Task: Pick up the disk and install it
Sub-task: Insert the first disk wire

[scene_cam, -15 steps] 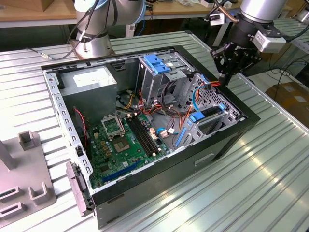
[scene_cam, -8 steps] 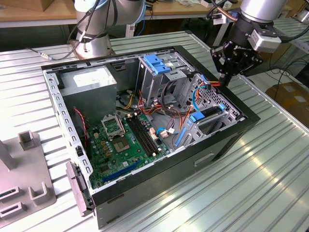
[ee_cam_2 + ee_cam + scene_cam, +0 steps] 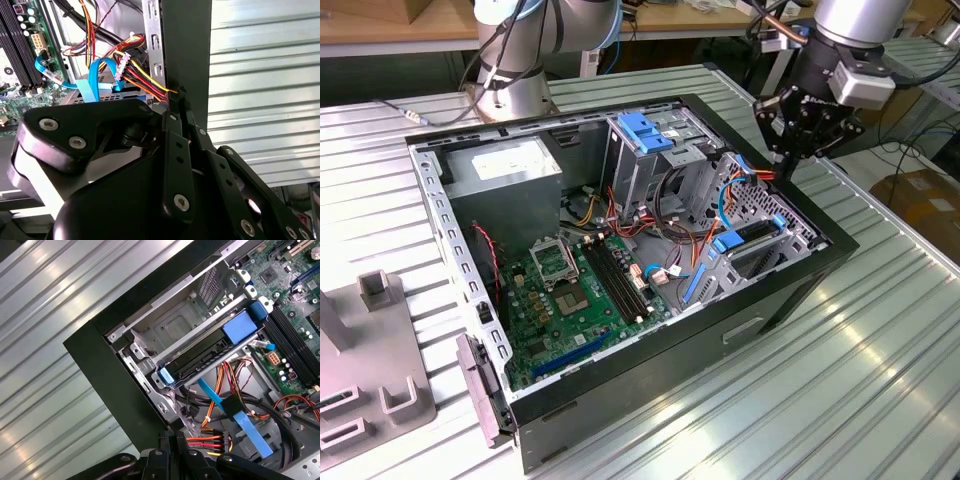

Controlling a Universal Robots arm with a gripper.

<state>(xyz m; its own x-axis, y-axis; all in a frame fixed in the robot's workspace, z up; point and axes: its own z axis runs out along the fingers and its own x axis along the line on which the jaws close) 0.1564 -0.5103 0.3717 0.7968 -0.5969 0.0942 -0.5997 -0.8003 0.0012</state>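
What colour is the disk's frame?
Blue; the frame shows best in the first wrist view.

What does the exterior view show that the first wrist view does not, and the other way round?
Exterior view adds: the big grey power-supply box with a white sticker, the blue plastic clip atop the metal drive cage, a grey fixture on the table. First wrist view adds: the red, yellow and black wire plug beside the black gripper. Shared: the dark disk in its blue plastic carrier frame lying in the case's corner bay, and the green motherboard.
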